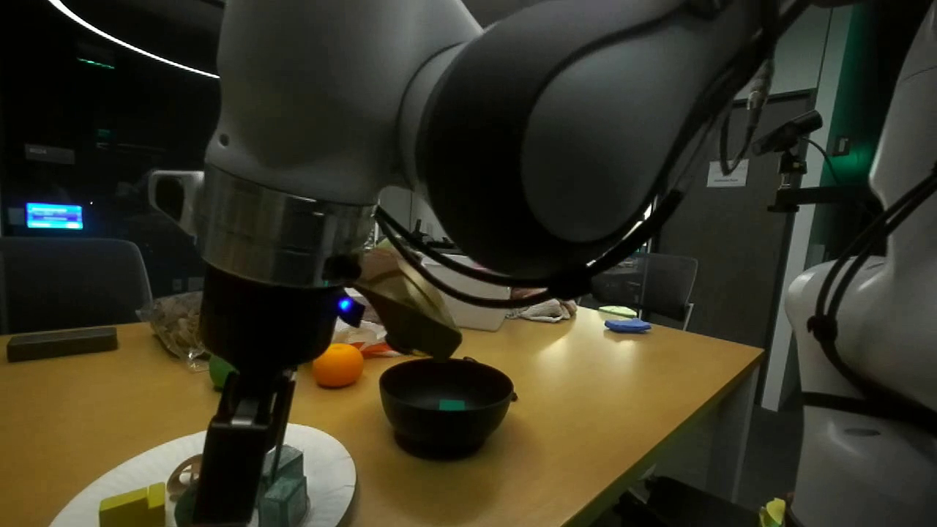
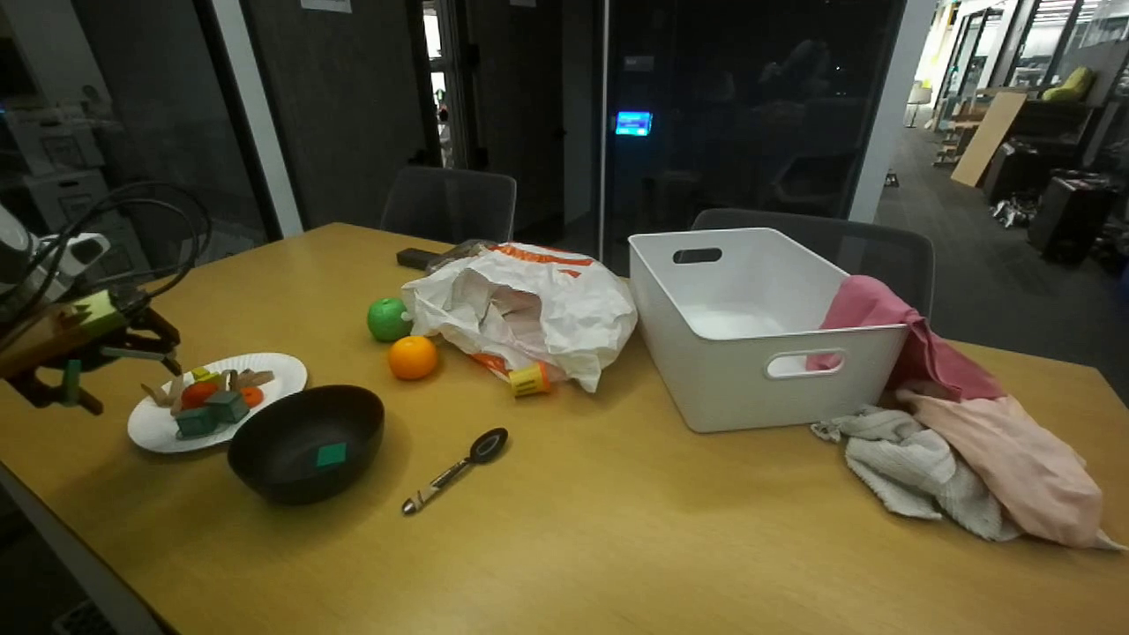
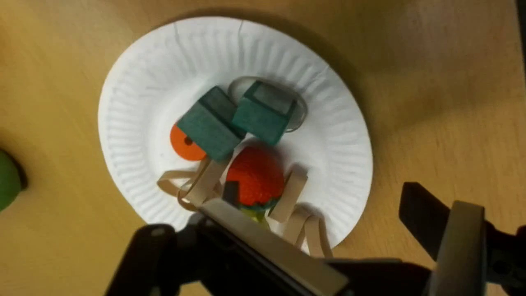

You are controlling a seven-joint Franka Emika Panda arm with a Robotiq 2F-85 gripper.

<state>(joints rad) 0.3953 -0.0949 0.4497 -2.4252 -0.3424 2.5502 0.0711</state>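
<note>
My gripper [image 3: 320,196] is open with nothing between its fingers. It hangs above the white paper plate [image 3: 337,107] and also shows in both exterior views [image 1: 227,468] [image 2: 132,381]. On the plate are a red strawberry [image 3: 257,176], teal blocks [image 3: 265,113], an orange disc [image 3: 185,142], tan curled strips [image 3: 289,193] and a yellow block [image 1: 124,509]. One finger partly overlaps the strawberry in the wrist view; the other is over the table beside the plate. The black bowl [image 2: 265,467] stands beside the plate with a teal square [image 2: 332,454] inside.
An orange [image 2: 413,357], a green fruit [image 2: 388,319] and a crumpled white bag [image 2: 564,309] lie behind the bowl. A black spoon [image 2: 459,467] and a yellow container [image 2: 529,380] lie on the table. A white bin [image 2: 750,379] stands farther off with cloths [image 2: 1014,459] beside it.
</note>
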